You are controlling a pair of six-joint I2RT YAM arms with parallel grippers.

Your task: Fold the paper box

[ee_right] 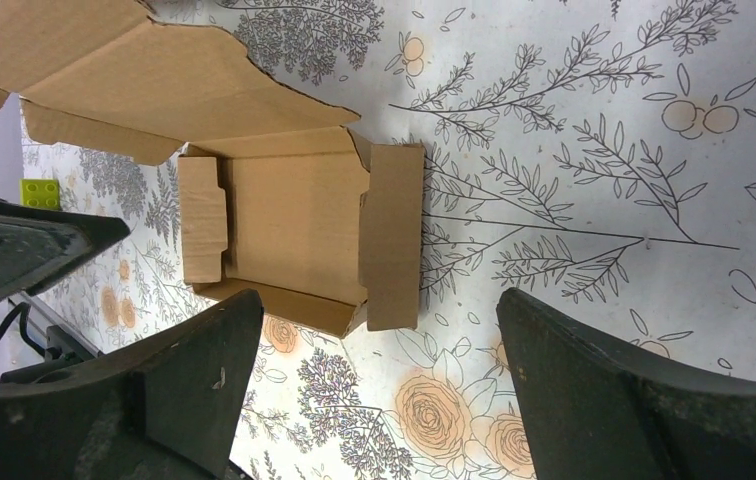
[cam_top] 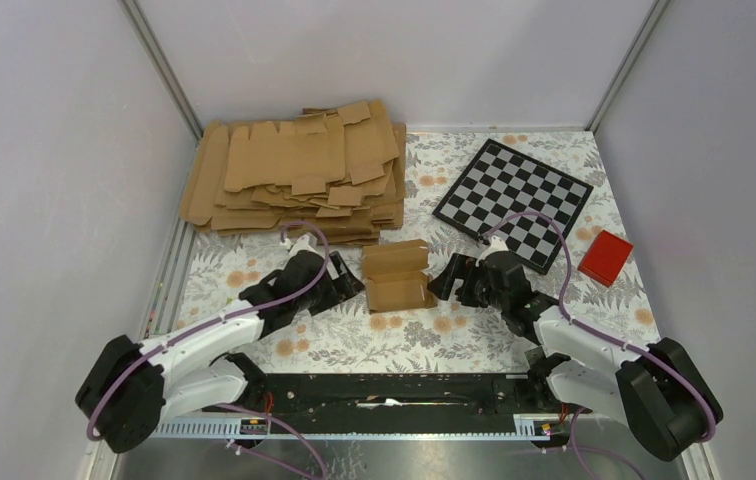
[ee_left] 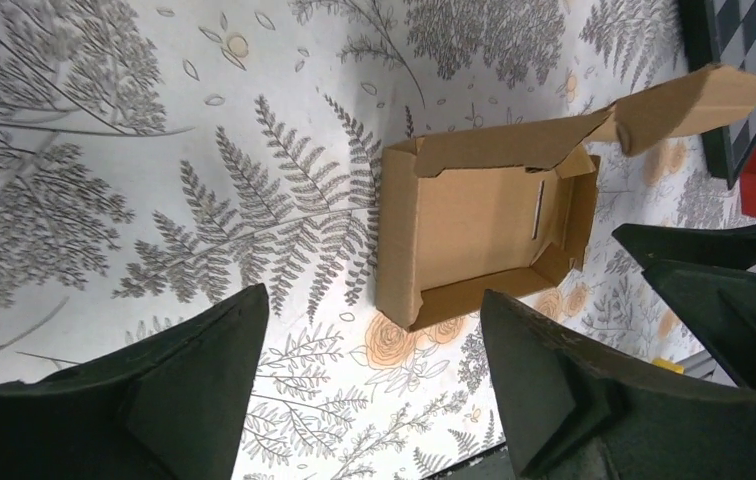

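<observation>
The paper box [cam_top: 396, 280] is a small brown kraft piece on the flowered cloth between my two grippers. It is folded into a shallow open tray, and its lid flap [ee_left: 694, 100] stands open on the far side. My left gripper [cam_top: 352, 286] is just left of the box, open and empty. From the left wrist the box [ee_left: 474, 225] lies just beyond the left gripper [ee_left: 372, 305]. My right gripper [cam_top: 444, 279] is just right of the box, also open and empty. From the right wrist the box [ee_right: 294, 225] lies just beyond the right gripper [ee_right: 378, 312].
A big pile of flat cardboard blanks [cam_top: 294, 170] lies at the back left. A checkerboard [cam_top: 514, 200] sits at the back right, with a red block [cam_top: 605, 257] beside it. A small green brick [ee_right: 40, 192] shows past the box. Grey walls close in the sides.
</observation>
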